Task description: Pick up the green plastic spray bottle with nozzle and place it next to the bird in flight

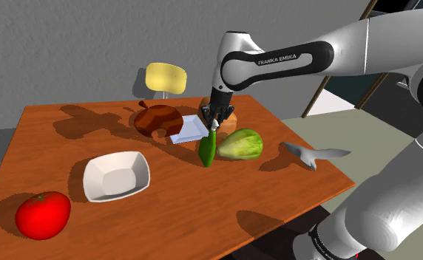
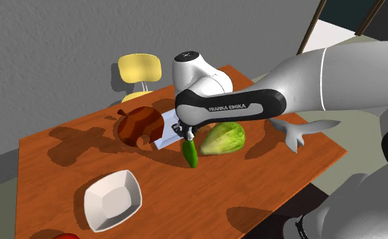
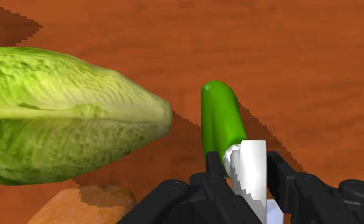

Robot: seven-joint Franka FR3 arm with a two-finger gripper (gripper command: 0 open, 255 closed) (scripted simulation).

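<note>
While clamped in the claw [image 1: 215, 124] by its white nozzle [image 3: 249, 167], tilted just beside the lettuce [image 1: 239, 144]: green bottle [image 1: 207, 150]! Gripped up top, probably to swing past the lettuce toward the bird [image 1: 313, 155].

Reddish-brown wooden table [image 1: 188, 203], yellow chair [image 1: 166, 77] at its 12 o'clock edge, grey textured wall [image 1: 69, 44] behind, pale greenish floor [image 1: 328, 127].
</note>
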